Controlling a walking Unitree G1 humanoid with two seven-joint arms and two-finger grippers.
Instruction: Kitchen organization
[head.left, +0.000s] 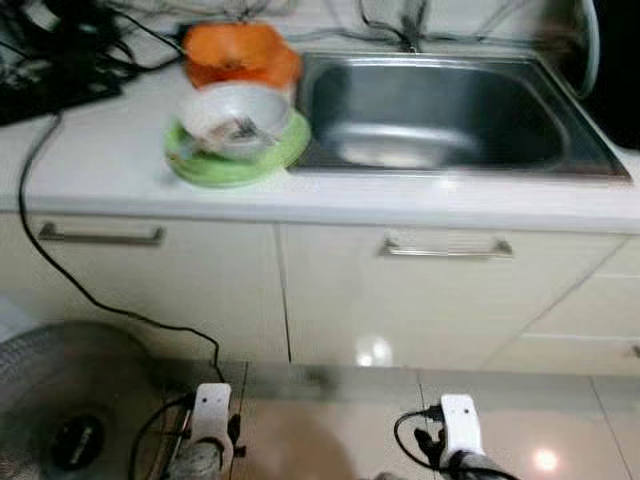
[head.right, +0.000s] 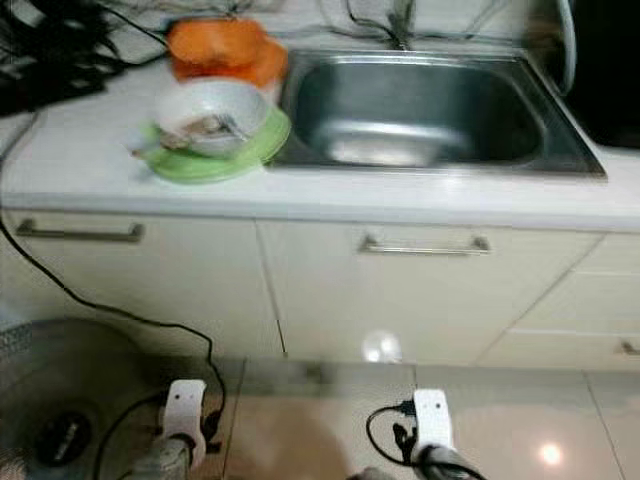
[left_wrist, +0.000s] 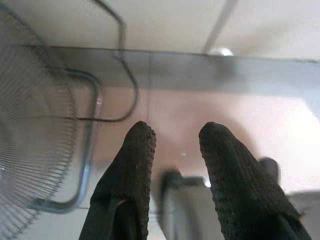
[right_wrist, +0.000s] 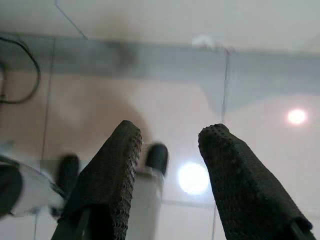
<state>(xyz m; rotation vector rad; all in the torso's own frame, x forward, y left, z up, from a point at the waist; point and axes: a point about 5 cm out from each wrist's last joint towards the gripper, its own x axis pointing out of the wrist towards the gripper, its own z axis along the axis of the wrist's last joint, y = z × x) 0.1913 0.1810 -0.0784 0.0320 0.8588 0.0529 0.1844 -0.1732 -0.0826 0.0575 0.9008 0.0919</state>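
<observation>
Grippers hang idle near the floor: left gripper (left_wrist: 175, 145) and right gripper (right_wrist: 167, 145), fingers parted, holding nothing. Above, on the bench (head.left: 90, 140), a white bowl (head.left: 236, 117) sits stacked on a green plate (head.left: 235, 160) beside the sink (head.left: 440, 110), likely awaiting sorting.

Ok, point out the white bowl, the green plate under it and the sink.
white bowl (head.left: 236, 117), left eye view, its inside.
green plate (head.left: 290, 139), left eye view, its bare right rim.
sink (head.left: 440, 105), left eye view, its basin wall.
</observation>
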